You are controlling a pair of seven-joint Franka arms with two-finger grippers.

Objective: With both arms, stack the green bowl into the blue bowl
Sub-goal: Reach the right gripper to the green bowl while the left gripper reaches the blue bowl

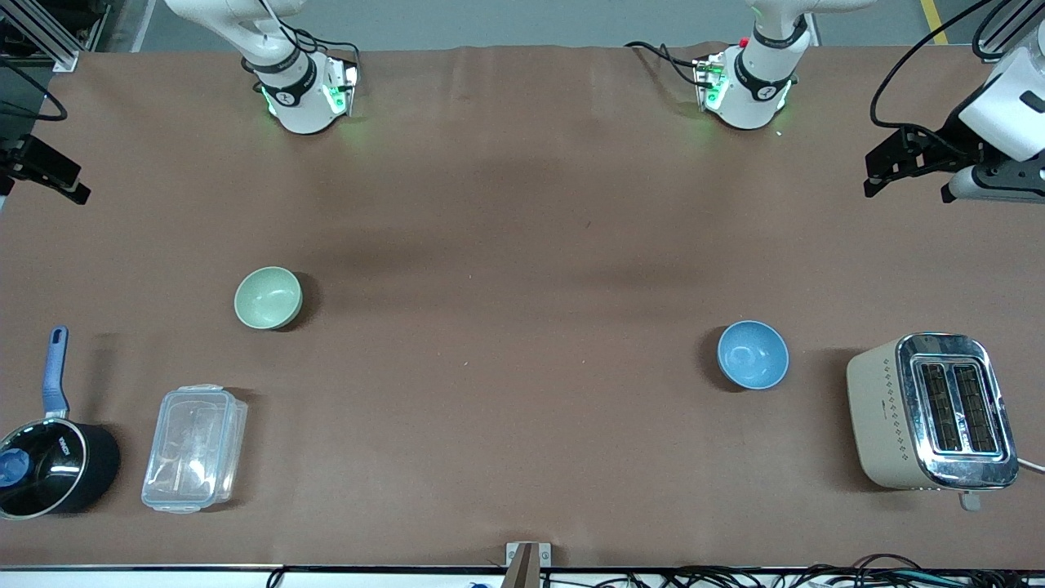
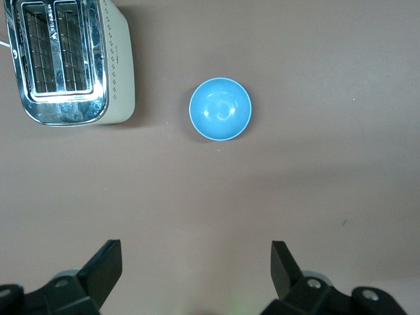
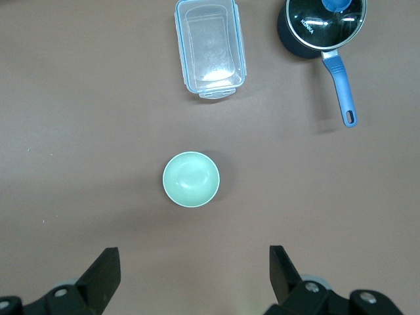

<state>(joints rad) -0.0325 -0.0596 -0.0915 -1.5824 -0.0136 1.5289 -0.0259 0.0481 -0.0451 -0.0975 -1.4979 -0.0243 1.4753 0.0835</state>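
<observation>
The green bowl point(image 1: 268, 298) stands upright and empty on the brown table toward the right arm's end; it also shows in the right wrist view point(image 3: 191, 178). The blue bowl point(image 1: 753, 354) stands upright and empty toward the left arm's end, also in the left wrist view point(image 2: 220, 109). My right gripper point(image 3: 195, 266) is open and empty, high over the table, on the robots' side of the green bowl; it shows at the front view's edge point(image 1: 42, 184). My left gripper point(image 2: 197, 262) is open and empty, high, on the robots' side of the blue bowl, also at the edge point(image 1: 908, 189).
A cream and chrome toaster point(image 1: 931, 411) stands beside the blue bowl at the left arm's end. A clear plastic box point(image 1: 194, 447) and a black saucepan with a blue handle point(image 1: 51, 457) lie nearer to the front camera than the green bowl.
</observation>
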